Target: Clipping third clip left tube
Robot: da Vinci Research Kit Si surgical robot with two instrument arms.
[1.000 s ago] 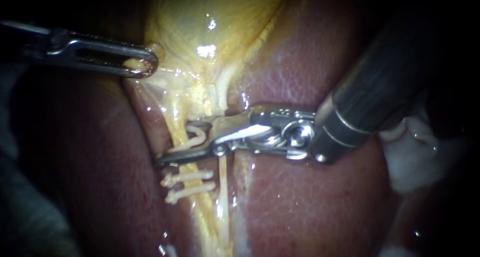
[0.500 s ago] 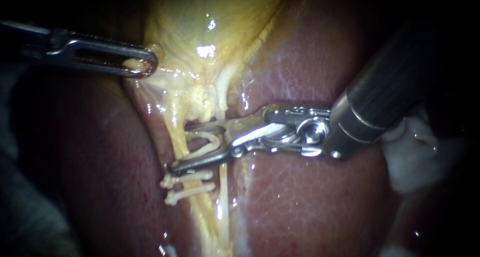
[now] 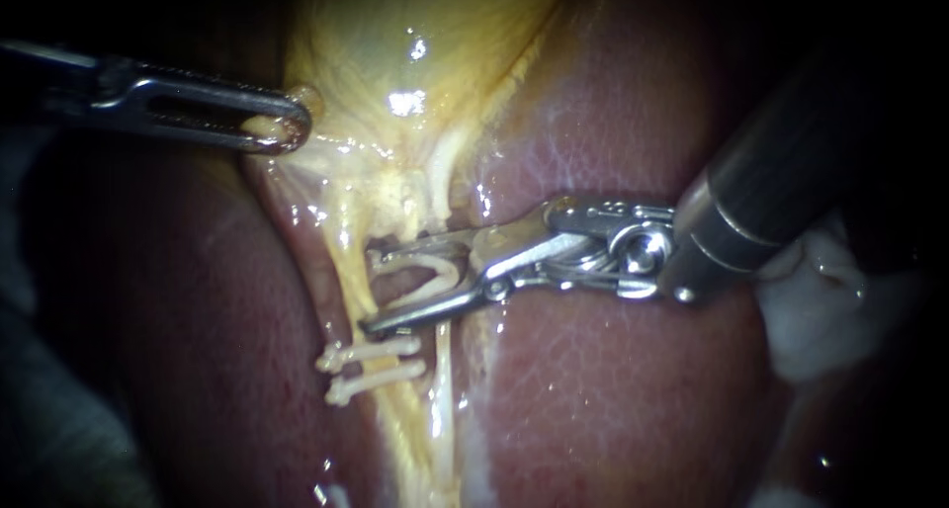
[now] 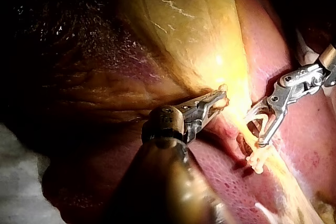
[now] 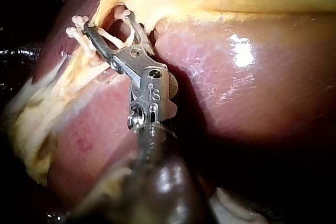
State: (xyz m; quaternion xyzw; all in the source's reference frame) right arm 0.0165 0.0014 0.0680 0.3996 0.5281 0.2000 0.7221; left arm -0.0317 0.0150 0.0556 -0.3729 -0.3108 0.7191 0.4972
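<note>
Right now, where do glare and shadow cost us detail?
Endoscope view: glare spots on the gallbladder, left instrument shaft lost in darkness. Left wrist view: bright hotspot on the gallbladder, surroundings dark. Right wrist view: glare on the liver; right instrument shaft shadowed, clip lit.

An open white clip (image 3: 423,274) sits against the yellowish left tube (image 3: 346,233), above two closed clips (image 3: 376,372).

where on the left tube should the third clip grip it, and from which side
Grip the left tube on its bare stretch just above the two clips, coming crosswise from the right; it runs top to bottom there, a window beside it.
</note>
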